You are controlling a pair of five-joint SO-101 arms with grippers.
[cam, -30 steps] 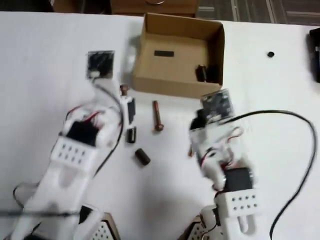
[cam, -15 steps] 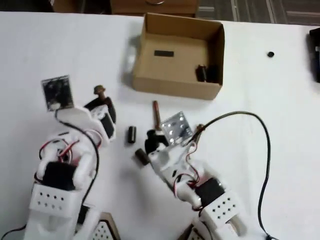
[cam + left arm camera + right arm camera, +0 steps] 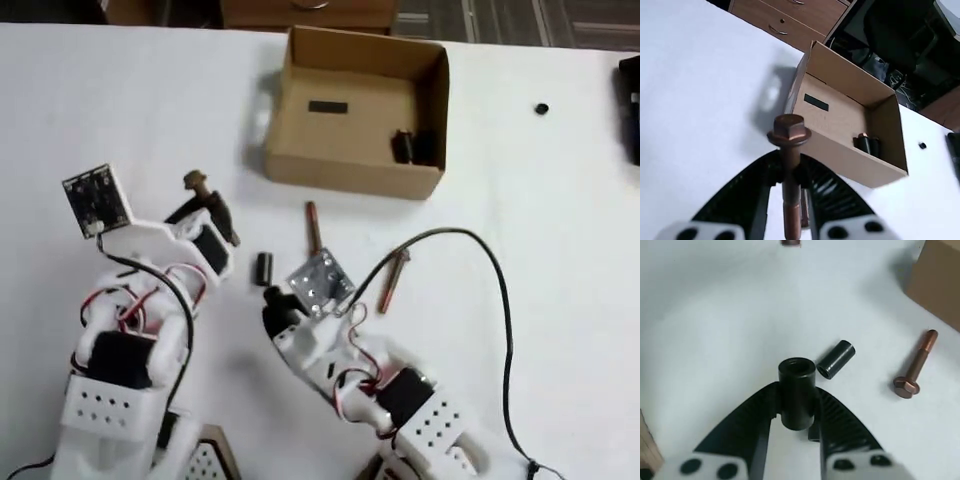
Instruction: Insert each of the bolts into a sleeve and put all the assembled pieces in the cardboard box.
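On the white table (image 3: pixel 120 90), in front of the cardboard box (image 3: pixel 350 175), two arms are each holding one part.

The left gripper (image 3: pixel 789 172) is pinching a copper bolt (image 3: pixel 788 145) by its stem. The bolt's head is poking out past the fingertips, and I cannot see its thin end.

The right gripper (image 3: pixel 796 405) is pinching a black sleeve (image 3: pixel 797 390) around its sides. The sleeve's hole is staying open and free, and I think this is so a bolt can slide in. The two held parts are well apart, so they are not joined yet.

A loose sleeve (image 3: pixel 835 359) is lying just beside the held one, and a loose bolt (image 3: pixel 916 366) is lying near it. Another bolt (image 3: pixel 391 280) is lying close to the right arm. They are waiting their turn, I think.

The box is sitting open at the top, so pieces can drop in. Two dark pieces are already lying in its corner, and they look like finished ones.
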